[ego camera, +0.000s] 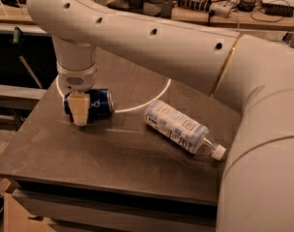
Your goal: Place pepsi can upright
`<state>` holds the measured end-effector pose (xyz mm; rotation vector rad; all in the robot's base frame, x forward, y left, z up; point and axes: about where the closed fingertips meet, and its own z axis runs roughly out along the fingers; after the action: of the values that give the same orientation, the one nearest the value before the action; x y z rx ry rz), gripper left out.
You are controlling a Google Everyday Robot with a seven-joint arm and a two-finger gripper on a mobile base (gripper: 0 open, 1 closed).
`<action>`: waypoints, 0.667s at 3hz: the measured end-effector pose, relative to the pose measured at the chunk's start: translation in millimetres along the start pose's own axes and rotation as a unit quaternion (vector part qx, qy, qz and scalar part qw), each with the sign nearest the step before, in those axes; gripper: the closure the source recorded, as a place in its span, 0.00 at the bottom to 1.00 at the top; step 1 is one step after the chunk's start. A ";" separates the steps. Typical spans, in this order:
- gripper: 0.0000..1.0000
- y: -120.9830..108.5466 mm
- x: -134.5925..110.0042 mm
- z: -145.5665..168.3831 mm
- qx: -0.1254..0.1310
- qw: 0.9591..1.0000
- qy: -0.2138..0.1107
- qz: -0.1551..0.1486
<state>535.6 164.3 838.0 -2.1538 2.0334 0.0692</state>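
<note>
The pepsi can point(99, 102) is dark blue with white lettering and lies on its side at the back left of the dark table point(103, 158). My gripper point(80, 109) comes straight down from the white arm and stands at the can's left end, covering part of it from the front. The can rests on the tabletop. Its silver top shows to the right of the gripper.
A clear plastic bottle point(178, 126) with a white cap point(218, 152) lies on its side right of centre. My thick white arm point(185, 47) spans the back and right of the view. A desk with cables point(210, 6) stands behind the table.
</note>
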 end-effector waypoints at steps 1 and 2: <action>0.62 1.9 -6.8 -15.0 0.000 1.000 0.012 -0.021; 0.87 5.0 -15.7 -69.6 0.025 0.998 -0.033 -0.046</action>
<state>523.4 168.4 908.5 -2.1810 1.8782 0.0745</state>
